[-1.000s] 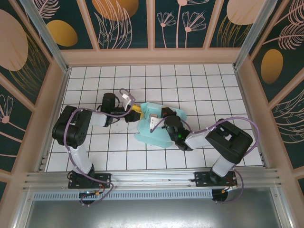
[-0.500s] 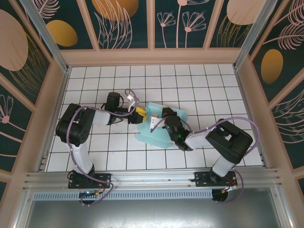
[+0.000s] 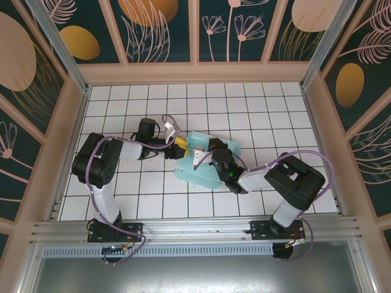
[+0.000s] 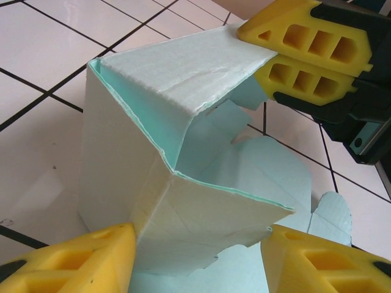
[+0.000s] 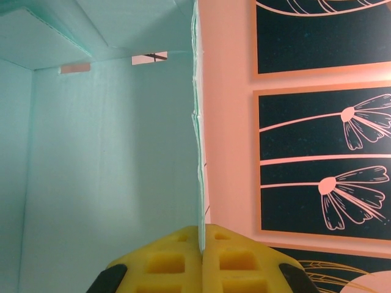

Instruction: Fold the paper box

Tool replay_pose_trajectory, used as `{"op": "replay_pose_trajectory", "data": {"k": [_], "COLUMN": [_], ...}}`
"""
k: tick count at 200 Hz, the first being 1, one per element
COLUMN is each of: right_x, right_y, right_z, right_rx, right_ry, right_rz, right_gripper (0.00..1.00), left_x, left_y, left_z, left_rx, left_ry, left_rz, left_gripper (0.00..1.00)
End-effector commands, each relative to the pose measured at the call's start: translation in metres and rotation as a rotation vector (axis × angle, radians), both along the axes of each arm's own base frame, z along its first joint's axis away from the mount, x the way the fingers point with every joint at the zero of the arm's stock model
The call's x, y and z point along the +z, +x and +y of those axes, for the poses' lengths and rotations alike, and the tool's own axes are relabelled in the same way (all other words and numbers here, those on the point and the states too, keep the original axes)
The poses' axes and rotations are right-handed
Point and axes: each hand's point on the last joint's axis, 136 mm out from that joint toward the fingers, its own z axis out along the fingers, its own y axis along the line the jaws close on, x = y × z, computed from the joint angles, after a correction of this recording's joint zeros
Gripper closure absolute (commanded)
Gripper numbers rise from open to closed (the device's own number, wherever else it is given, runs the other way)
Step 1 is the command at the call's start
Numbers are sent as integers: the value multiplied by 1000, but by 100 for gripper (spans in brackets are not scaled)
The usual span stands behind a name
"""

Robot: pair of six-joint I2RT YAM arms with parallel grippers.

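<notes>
Two end effectors shape the paper box (image 3: 204, 165).
Right end effector (image 5: 200, 256) pinches one wall edge, keeping it raised; left end effector (image 4: 195, 259) straddles the corner, fingers apart.

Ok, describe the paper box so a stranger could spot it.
On the white tiled table, look to the middle. The paper box is the pale aqua card there, partly folded with raised walls, one edge pinched by the right gripper. Nothing else on the tiles is aqua.
</notes>
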Motion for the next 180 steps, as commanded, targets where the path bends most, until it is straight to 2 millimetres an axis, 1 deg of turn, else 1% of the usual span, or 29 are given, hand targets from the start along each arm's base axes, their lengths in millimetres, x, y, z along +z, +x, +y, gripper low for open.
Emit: {"op": "replay_pose_trajectory", "data": {"k": [1, 21, 48, 74, 95, 109, 131, 143, 167, 180], "right_x": [16, 15, 14, 14, 15, 15, 16, 16, 18, 19], "right_y": [4, 5, 6, 6, 6, 6, 6, 6, 7, 7], "right_z": [0, -1, -2, -4, -6, -6, -8, -8, -10, -10], "right_rx": [-14, -19, -25, -33, -38, -40, -43, -43, -47, -47], "right_ry": [57, 55, 53, 53, 58, 61, 62, 65, 68, 72], "right_rz": [-21, -17, -14, -9, -6, -5, -4, -2, 0, 0], "right_gripper": [100, 100, 100, 100, 100, 100, 100, 100, 100, 100], "left_x": [-1, 1, 7, 5, 11, 9, 3, 4, 10, 11], "left_y": [3, 6, 4, 8, 11, 16, 24, 26, 22, 26], "left_z": [-4, -6, -8, -1, 8, 16, 27, 32, 34, 35], "left_rx": [-20, -26, -47, 19, 67, 102, 117, 111, 99, 121], "left_ry": [-8, -12, -32, 9, 15, 36, 67, 61, 38, 47], "left_rz": [-2, -5, -11, -53, -90, -108, -89, -71, -84, -97], "left_gripper": [44, 42, 35, 25, 21, 21, 24, 26, 28, 28]}}
